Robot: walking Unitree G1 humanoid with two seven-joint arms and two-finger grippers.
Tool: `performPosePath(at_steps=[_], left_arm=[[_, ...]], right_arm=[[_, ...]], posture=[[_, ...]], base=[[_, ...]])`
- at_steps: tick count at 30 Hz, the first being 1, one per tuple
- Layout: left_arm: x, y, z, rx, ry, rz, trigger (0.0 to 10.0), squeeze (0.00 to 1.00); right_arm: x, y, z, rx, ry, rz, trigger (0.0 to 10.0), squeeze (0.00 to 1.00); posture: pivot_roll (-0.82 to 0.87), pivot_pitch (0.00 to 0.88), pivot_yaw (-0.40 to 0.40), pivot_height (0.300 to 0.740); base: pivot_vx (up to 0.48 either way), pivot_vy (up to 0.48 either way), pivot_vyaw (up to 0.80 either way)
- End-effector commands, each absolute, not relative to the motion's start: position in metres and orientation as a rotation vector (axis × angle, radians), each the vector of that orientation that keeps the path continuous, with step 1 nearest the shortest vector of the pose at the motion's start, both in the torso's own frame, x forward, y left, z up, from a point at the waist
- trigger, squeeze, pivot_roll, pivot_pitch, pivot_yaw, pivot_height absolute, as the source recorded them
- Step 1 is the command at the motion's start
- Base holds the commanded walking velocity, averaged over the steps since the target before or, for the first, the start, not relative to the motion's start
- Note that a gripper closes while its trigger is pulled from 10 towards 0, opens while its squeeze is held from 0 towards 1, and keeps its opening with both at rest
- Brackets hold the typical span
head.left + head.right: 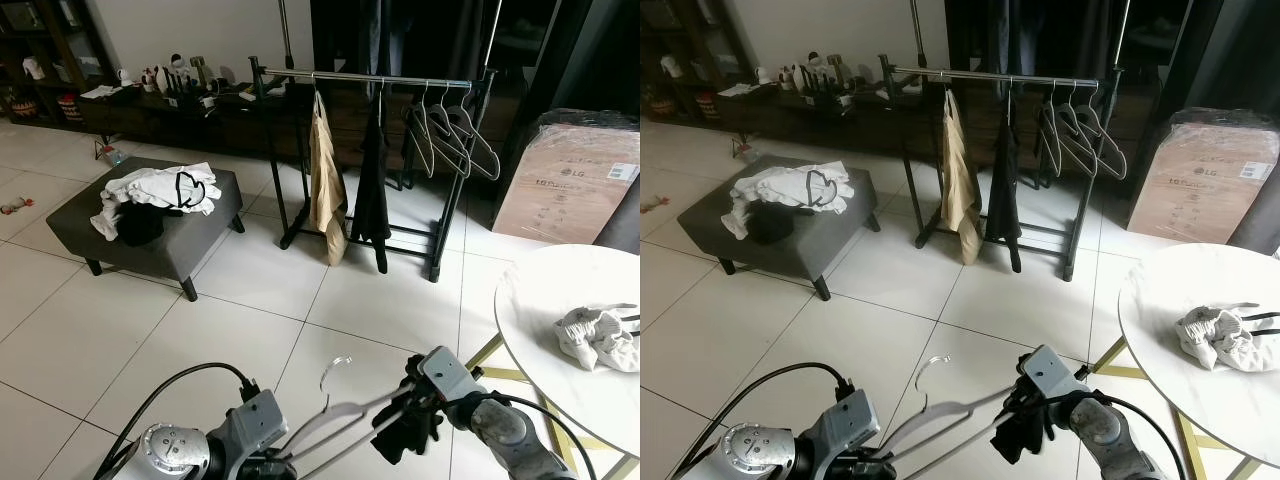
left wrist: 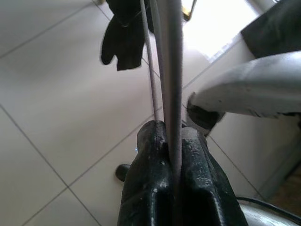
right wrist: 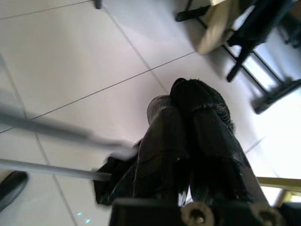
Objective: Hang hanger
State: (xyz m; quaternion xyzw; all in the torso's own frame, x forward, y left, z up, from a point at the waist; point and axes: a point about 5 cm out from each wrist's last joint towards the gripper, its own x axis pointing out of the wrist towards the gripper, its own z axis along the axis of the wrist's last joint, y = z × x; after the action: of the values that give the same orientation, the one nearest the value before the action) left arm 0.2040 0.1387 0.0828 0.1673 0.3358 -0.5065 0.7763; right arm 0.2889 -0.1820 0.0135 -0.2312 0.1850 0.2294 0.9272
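Note:
A pale grey hanger [image 1: 345, 415] lies low in front of me, its hook [image 1: 335, 370] pointing up. My left gripper [image 2: 171, 136] is shut on one of its thin arms. At the hanger's other end my right gripper [image 1: 412, 400] is shut on a small black cloth [image 1: 405, 430] that hangs there; the cloth [image 3: 197, 94] bunches over the fingertips. Across the tiled floor stands the black clothes rack [image 1: 440, 240] with its steel rail [image 1: 390, 80]. On the rail hang a tan garment [image 1: 325, 185], a black garment [image 1: 372, 190] and several empty hangers [image 1: 450, 135].
A grey ottoman [image 1: 185, 245] heaped with white clothes [image 1: 160, 188] stands at the left. At the right is a round white table [image 1: 540, 320] with a crumpled cloth [image 1: 600, 338]. A cardboard box [image 1: 565, 185] is beside the rack, and a low sideboard [image 1: 150, 105] lines the back wall.

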Motion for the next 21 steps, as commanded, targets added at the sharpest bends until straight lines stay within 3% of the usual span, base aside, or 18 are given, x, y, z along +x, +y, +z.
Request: performPosePath(at_steps=[1,21], left_arm=[[0.198,0.135,0.087,0.354,0.723,-1.155,10.0,0.00],[0.216,0.141,0.091,0.393,0.650,-1.017,10.0,0.00]], right_arm=[[0.296,-0.182,0.021,-0.496,0.347,0.452,10.0,0.00],[0.290,-0.184,0.014,-0.516,0.374,0.483,10.0,0.00]], posture=[[-0.04,0.037,0.027,0.740],[-0.04,0.052,0.026,0.740]], base=[[0.000,0.000,0.00],[0.000,0.000,0.00]])
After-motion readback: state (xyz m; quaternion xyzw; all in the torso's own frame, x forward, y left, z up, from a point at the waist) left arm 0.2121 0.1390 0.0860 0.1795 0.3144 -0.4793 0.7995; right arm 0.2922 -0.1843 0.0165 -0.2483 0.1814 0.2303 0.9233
